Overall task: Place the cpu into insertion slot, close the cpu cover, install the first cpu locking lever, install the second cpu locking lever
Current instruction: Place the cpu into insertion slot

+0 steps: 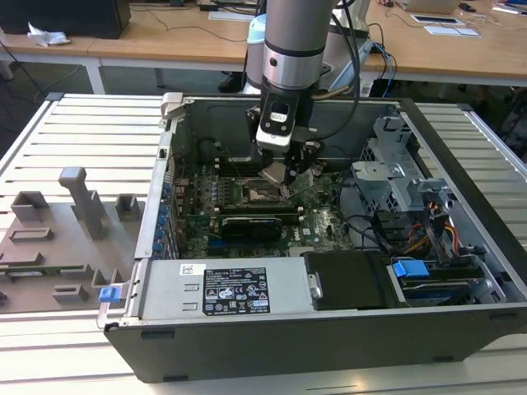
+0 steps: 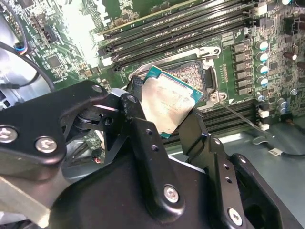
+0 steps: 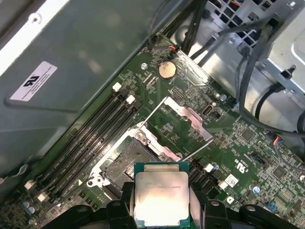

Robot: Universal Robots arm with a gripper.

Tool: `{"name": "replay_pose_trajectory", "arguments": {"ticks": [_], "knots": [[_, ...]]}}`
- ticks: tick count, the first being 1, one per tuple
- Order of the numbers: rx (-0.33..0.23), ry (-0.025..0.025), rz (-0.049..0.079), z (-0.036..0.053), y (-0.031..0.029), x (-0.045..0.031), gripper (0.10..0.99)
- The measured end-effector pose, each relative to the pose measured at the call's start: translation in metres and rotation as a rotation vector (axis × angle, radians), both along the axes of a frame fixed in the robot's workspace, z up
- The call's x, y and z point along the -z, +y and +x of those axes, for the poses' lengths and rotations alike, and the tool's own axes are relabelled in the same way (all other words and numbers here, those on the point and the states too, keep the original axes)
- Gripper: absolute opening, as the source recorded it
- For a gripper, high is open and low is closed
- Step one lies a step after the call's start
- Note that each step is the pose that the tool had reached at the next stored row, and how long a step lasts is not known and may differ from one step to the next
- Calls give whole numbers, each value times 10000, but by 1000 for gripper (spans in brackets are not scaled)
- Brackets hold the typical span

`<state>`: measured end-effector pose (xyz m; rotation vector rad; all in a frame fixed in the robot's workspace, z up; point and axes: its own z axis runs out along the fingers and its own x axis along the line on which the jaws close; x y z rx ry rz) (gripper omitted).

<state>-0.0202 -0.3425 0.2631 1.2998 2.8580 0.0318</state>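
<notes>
My gripper (image 2: 163, 109) was clamped on the cpu (image 2: 172, 98) above the empty insertion slot (image 3: 126, 161); cpu cover (image 3: 190, 119) stood open, no step completed.

The arm (image 1: 292, 41) points down, hand (image 1: 286, 175) pinching the cpu (image 3: 162, 200).

The cpu (image 3: 161, 198) between the fingers (image 2: 143, 138) shows a pale silvery-beige top with a teal-green border. The fingers are matte black. Beyond them, the insertion slot (image 3: 125, 161) is dark-centred, the cpu cover (image 3: 190, 117) silver-grey, the circuit board (image 3: 238, 143) green.
</notes>
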Motion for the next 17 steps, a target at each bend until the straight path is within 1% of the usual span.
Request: {"name": "replay_pose_trajectory", "arguments": {"ticks": [3,10,13,15,17], "knots": [[294,0,-14,0,0,1,541],[1416,0,-70,1,0,4,541],[1690,0,-85,1,0,5,541],[2104,-1,-110,1,0,6,541],[2289,-1,-120,1,0,7,541]]}}
